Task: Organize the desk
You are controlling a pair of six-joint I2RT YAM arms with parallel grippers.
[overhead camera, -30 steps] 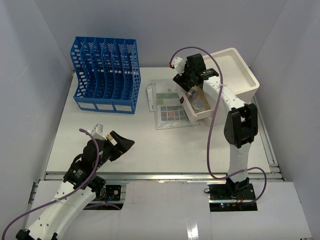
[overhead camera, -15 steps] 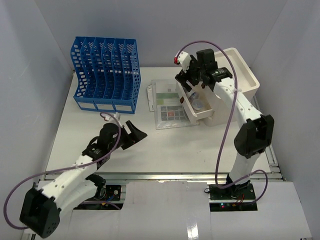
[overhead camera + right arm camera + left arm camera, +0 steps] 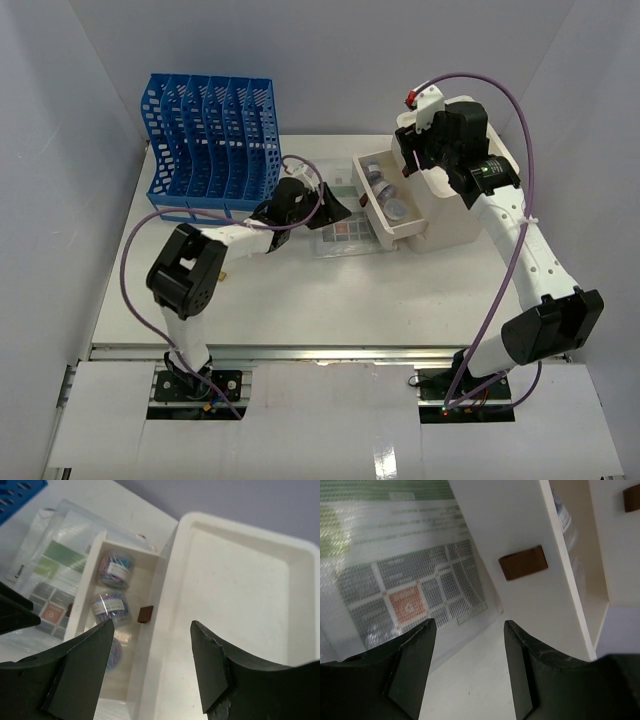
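The white desk [image 3: 300, 290] holds a cream drawer cabinet [image 3: 470, 185] with its drawer [image 3: 372, 215] pulled out. Three jars of coloured clips [image 3: 386, 194] lie in the drawer and show in the right wrist view [image 3: 111, 605]. Printed sheets in a clear sleeve [image 3: 335, 228] lie left of the drawer and partly under it. My left gripper [image 3: 335, 205] is open and empty, low over the sleeve [image 3: 405, 570], next to the drawer front [image 3: 520, 595] with its brown handle [image 3: 522, 562]. My right gripper [image 3: 415, 152] is open and empty above the cabinet's tray top [image 3: 235, 580].
A blue slotted file rack [image 3: 210, 150] stands at the back left. White walls close in the back and both sides. A metal rail [image 3: 320, 350] runs along the front edge. The left arm stretches across the middle of the desk.
My left arm has swung from the front left up to the sleeve beside the drawer. My right gripper has lifted from the drawer and moved right over the cabinet top.
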